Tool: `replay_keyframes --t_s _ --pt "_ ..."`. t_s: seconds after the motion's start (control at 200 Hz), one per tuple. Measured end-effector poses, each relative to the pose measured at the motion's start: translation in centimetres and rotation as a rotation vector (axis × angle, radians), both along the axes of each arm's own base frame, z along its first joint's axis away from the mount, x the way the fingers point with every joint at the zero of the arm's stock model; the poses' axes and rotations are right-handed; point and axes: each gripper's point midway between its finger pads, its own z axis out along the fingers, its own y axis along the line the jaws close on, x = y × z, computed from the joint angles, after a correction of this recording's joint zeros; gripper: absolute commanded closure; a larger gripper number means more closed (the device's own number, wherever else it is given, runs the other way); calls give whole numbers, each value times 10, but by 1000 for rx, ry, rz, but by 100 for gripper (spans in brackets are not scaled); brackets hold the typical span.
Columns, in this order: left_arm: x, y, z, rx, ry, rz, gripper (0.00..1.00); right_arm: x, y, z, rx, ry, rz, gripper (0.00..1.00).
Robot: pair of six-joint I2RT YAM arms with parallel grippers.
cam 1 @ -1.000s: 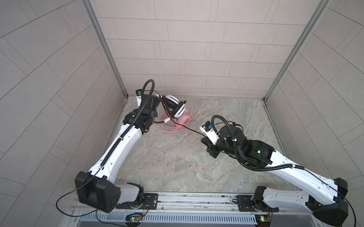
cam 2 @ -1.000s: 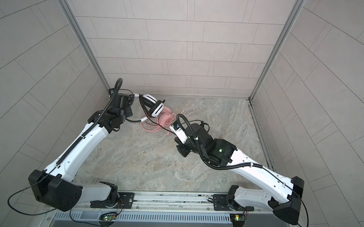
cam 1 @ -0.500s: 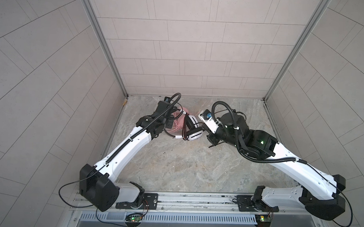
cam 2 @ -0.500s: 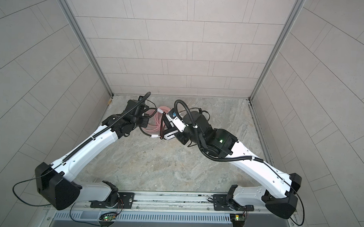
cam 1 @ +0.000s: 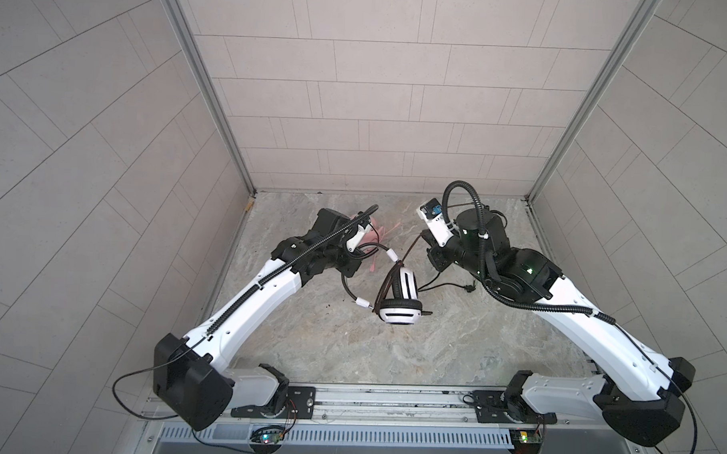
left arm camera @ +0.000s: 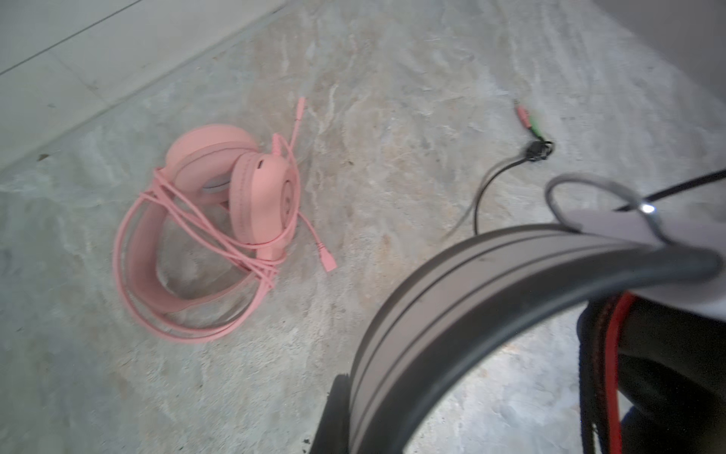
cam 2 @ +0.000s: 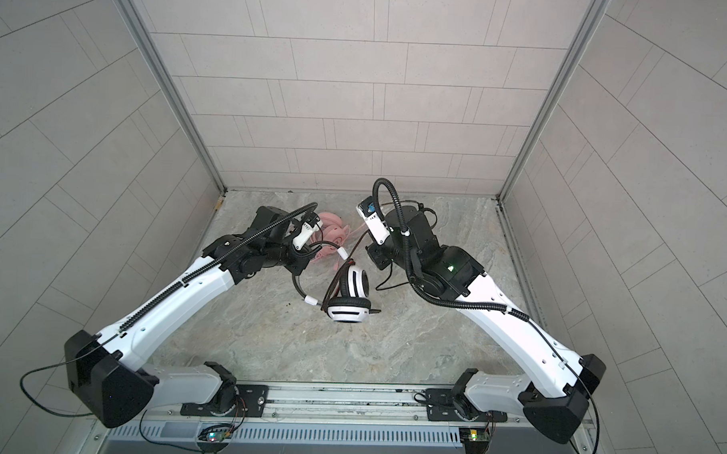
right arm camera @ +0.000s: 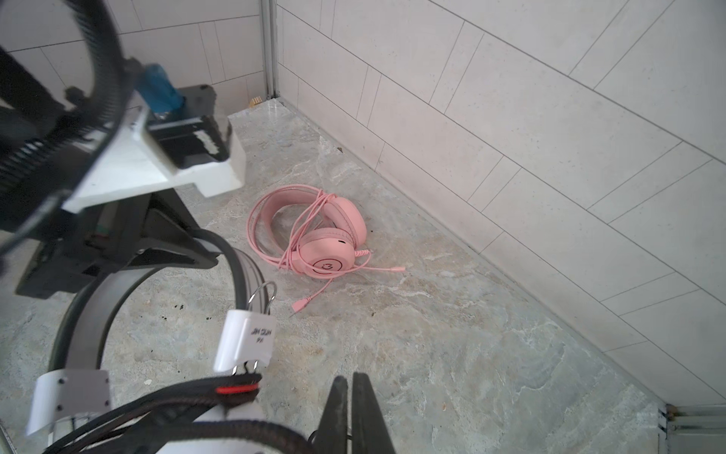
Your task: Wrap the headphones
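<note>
We see the white-and-black headset point(cam 1: 405, 285) near the centre in both top views, between the two arms and over the marbled bench point(cam 1: 349, 360). The left jaws are pressed onto the middle of its headband point(left arm camera: 451, 283). The right wrist view shows them at the left of the frame, closed over the grey band. The band arcs toward the left arm point(cam 1: 268, 287) and the two ear cups sit on its far side, with one white cup point(cam 2: 348, 315) turned up toward us. We cannot tell whether that lower cup touches the bench.

The right jaws are pressed together. At the bottom edge of the right wrist view the two dark fingers point(right arm camera: 338, 412) stand with only a slit between them. They pinch the black cable point(cam 1: 411, 249), which runs in a taut, straight line from the headset up to the tip of the right arm point(cam 1: 579, 310). The rest of that cable trails over the bench to the right of the headset, its plug end point(left arm camera: 528, 120) lying loose.

The pink headset point(cam 2: 336, 231) lies on the bench near the back wall, in the upper middle of both top views, partly hidden behind the left arm. Its pink cable point(left arm camera: 317, 241) is wound around the band and cups.
</note>
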Motion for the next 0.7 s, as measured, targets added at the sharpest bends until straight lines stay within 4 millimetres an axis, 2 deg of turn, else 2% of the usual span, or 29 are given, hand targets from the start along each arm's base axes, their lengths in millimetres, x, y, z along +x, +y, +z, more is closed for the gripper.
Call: replay_keyframes --t_s 0.15,0.325,0.455,0.696 --pt "-14 -12 12 -71 9 -75 100 9 -13 -24 0 58 -50 93" --pt "-35 -21 43 -170 -31 -167 100 12 -26 -44 19 117 -86 93" --pt "-44 -23 65 -224 -76 -196 100 7 -27 -48 51 135 -81 93" --pt "-56 -28 89 -309 -86 -228 100 0 -20 -56 135 165 -53 89"
